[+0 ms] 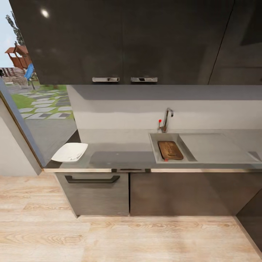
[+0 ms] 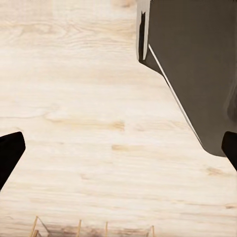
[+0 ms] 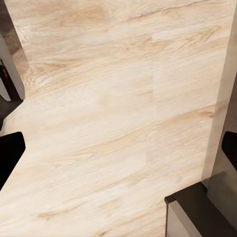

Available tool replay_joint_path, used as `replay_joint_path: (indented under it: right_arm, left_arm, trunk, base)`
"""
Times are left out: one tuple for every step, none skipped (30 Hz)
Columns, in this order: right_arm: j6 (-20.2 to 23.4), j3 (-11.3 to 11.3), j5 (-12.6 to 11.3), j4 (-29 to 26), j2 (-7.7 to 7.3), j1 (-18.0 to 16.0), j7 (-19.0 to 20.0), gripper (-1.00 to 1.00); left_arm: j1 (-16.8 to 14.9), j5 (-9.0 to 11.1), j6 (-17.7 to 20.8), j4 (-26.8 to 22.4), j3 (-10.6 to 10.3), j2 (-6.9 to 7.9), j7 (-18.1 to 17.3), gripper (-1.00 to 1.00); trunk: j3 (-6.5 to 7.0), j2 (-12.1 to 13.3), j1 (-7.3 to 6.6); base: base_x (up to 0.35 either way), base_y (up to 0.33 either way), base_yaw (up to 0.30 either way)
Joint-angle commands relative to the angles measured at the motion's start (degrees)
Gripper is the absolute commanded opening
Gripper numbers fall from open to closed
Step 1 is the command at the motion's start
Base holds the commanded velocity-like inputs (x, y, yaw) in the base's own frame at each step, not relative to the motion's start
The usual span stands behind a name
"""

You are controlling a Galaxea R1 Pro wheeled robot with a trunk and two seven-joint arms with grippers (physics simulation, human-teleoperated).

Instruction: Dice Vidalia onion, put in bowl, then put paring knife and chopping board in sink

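The brown chopping board (image 1: pixel 170 150) lies inside the grey sink (image 1: pixel 154 145), below the chrome tap (image 1: pixel 167 118) with its red knob. A tiny red speck at the board's near end may be the paring knife; it is too small to tell. The onion is hidden or out of view. The white bowl (image 1: pixel 70 151) sits at the left end of the countertop (image 1: pixel 116 149); its contents are unclear. My left gripper (image 2: pixel 118 153) and right gripper (image 3: pixel 118 150) are both open over the wooden floor, holding nothing, well short of the counter.
Dark wall cabinets (image 1: pixel 123 40) hang over the counter, and grey base cabinets (image 1: pixel 145 193) stand under it. A window (image 1: pixel 40 102) opens at the left. Light wood floor (image 1: pixel 109 236) stretches before the cabinets. A dark cabinet side (image 2: pixel 197 64) is near the left gripper.
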Motion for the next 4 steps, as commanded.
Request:
replay_joint_path:
  right_arm:
    - [-0.2,0.5,-0.5,0.2,0.03,-0.1,0.0,1.0]
    - [-0.2,0.5,-0.5,0.2,0.03,-0.1,0.0,1.0]
    - [-0.2,0.5,-0.5,0.1,0.05,-0.1,0.0,1.0]
    - [-0.2,0.5,-0.5,0.2,0.06,-0.1,0.0,1.0]
  left_arm:
    - [0.0,-0.5,0.3,-0.1,0.5,-0.03,-0.2,1.0]
    - [0.0,-0.5,0.3,-0.2,0.5,-0.05,-0.2,1.0]
    - [0.0,-0.5,0.3,-0.2,0.4,-0.05,-0.2,1.0]
    - [0.0,-0.6,0.2,-0.2,0.4,-0.03,-0.2,1.0]
  trunk:
    - [-0.11,-0.1,0.03]
    - [-0.11,-0.1,0.03]
    - [-0.11,-0.1,0.03]
    - [-0.11,-0.1,0.03]
  base:
    - [0.0,0.0,0.0]
    - [0.0,0.0,0.0]
    - [0.0,0.0,0.0]
    - [0.0,0.0,0.0]
